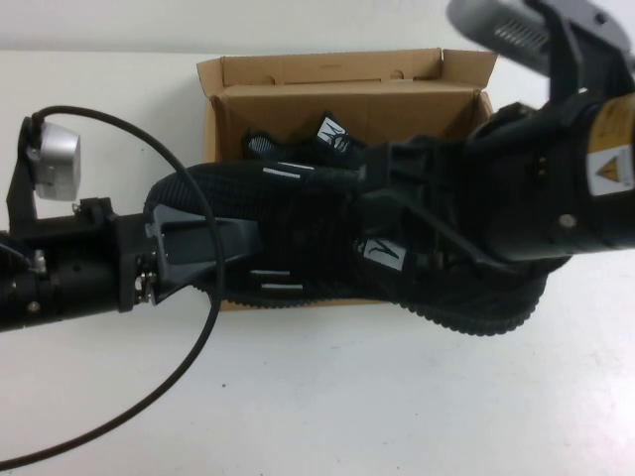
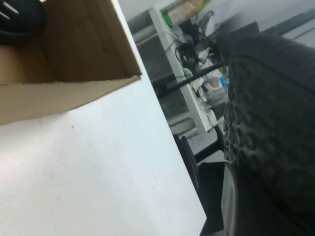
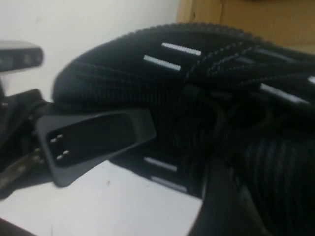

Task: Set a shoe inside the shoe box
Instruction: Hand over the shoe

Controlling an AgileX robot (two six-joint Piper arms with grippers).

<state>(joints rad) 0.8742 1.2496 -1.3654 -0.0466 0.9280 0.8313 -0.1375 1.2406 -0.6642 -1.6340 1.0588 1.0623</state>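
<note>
The brown shoe box (image 1: 347,69) stands open at the back middle of the table, lid flap up. A black knit shoe (image 1: 298,213) with silver dashes and a white tongue label hangs across the box's front edge, held by the toe end. My left gripper (image 1: 213,243) is shut on its toe. In the left wrist view the studded sole (image 2: 266,113) presses against one finger (image 2: 210,196). My right gripper (image 1: 417,213) is part open at the shoe's tongue, with the heel sole (image 1: 476,307) sticking out below it. The right wrist view shows the laces (image 3: 172,83) and the left gripper's finger (image 3: 93,137).
A second black shoe (image 1: 332,134) with a white label lies inside the box; its edge (image 2: 19,19) also shows in the left wrist view. A black cable (image 1: 198,327) loops over the white table (image 1: 327,397) in front of the left arm.
</note>
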